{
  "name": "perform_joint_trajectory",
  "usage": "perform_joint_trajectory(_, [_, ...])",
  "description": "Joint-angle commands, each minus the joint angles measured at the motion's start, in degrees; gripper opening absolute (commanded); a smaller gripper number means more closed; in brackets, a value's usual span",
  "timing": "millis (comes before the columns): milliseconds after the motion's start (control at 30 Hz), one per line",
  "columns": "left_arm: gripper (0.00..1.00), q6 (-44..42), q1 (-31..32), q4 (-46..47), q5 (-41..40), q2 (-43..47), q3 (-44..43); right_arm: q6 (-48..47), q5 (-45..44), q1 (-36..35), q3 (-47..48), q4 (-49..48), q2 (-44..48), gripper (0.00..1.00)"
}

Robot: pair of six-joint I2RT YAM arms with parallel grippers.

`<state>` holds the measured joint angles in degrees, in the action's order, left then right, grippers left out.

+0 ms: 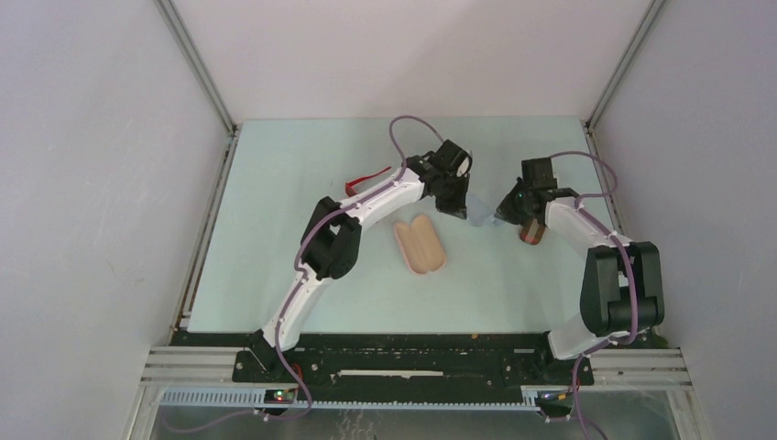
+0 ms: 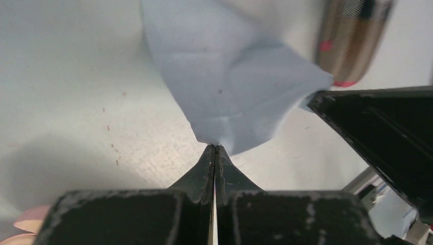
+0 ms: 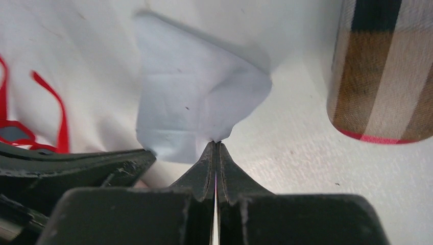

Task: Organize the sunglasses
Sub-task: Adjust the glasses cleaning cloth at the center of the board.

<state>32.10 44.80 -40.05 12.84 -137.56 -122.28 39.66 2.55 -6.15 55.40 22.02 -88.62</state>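
Both grippers pinch one pale blue cloth point(image 1: 479, 217) and hold it between them over the table's middle back. My left gripper point(image 2: 215, 148) is shut on a corner of the cloth point(image 2: 230, 76). My right gripper point(image 3: 216, 143) is shut on another corner of the cloth point(image 3: 194, 97). The red-framed sunglasses point(image 1: 366, 181) lie behind the left arm, partly hidden, and show at the left of the right wrist view point(image 3: 30, 120). The slim pair with orange lenses is out of view.
An open pink case point(image 1: 420, 244) lies in front of the left gripper point(image 1: 455, 203). A plaid case point(image 1: 531, 230) lies under the right gripper point(image 1: 502, 213); it also shows in the wrist views point(image 2: 352, 35) point(image 3: 383, 76). Walls close in on both sides.
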Motion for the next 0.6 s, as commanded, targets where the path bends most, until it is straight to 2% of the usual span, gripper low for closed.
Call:
perform_joint_trajectory(0, [0.00, 1.13, -1.51, -0.02, 1.00, 1.88, -12.62, -2.49, -0.67, 2.28, 7.99, 0.59, 0.29, 0.00])
perform_joint_trajectory(167, [0.00, 7.14, -4.23, 4.48, 1.87, -1.45, -20.89, -2.05, 2.41, 5.67, 19.05, 0.56, -4.40, 0.00])
perform_joint_trajectory(333, [0.00, 6.41, -5.04, 10.67, 2.77, 0.34, -20.24, -3.58, 3.21, 5.44, 25.21, 2.86, -5.76, 0.00])
perform_joint_trajectory(433, [0.00, 3.58, -5.07, 12.24, 3.69, 2.17, -15.72, -4.46, 2.63, 5.28, 22.59, 3.67, -4.57, 0.00])
perform_joint_trajectory(567, [0.00, 2.42, -4.88, 18.19, 6.23, 6.14, 1.05, -3.38, 3.85, 4.31, 13.74, 2.42, -3.95, 0.00])
